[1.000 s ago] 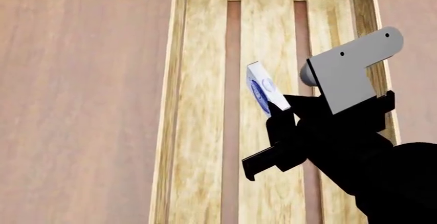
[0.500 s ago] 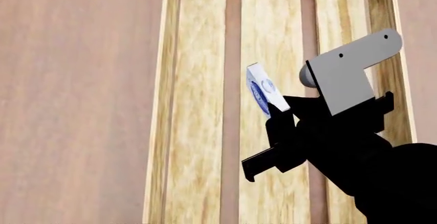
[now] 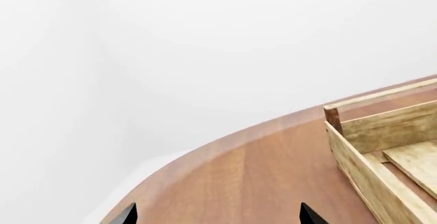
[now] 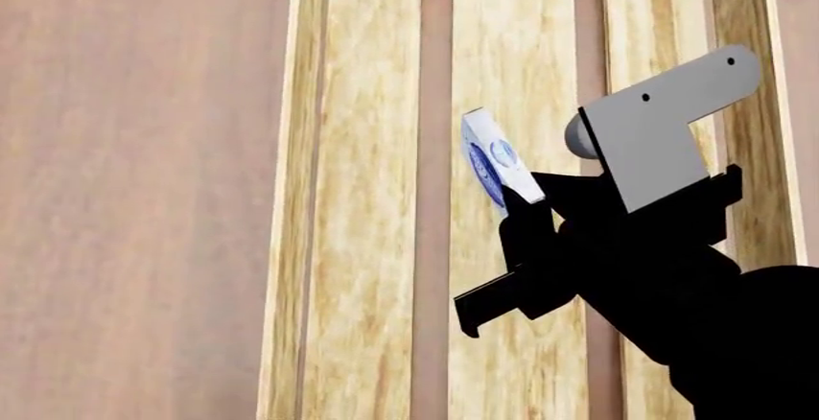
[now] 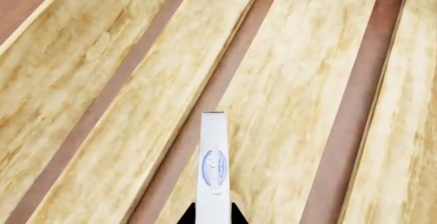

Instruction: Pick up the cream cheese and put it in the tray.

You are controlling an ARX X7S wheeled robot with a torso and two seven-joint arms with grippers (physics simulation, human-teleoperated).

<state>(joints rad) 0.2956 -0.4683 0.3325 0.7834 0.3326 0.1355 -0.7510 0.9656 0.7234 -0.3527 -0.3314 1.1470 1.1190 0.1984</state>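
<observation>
The cream cheese [image 4: 493,166], a small flat white box with a blue oval logo, is held edge-up above the middle slat of the tray [image 4: 364,199]. My right gripper [image 4: 523,207] is shut on its near end. In the right wrist view the cream cheese [image 5: 213,170] stands thin and upright between the two black fingertips, over the light wooden slats of the tray [image 5: 109,132]. My left gripper [image 3: 217,219] is open over bare table; only its two dark fingertips show, with nothing between them. One end of the tray [image 3: 372,132] is in that view.
Brown wooden table [image 4: 128,190] lies to the left of the tray. The left wrist view shows the table's curved edge [image 3: 225,142] against a plain white background, and a dark corner post [image 3: 332,117] of the tray.
The head view has shifted along the tray: its far end and corner posts have left the frame. The right gripper and cream cheese keep nearly the same place in view, raised slightly.
</observation>
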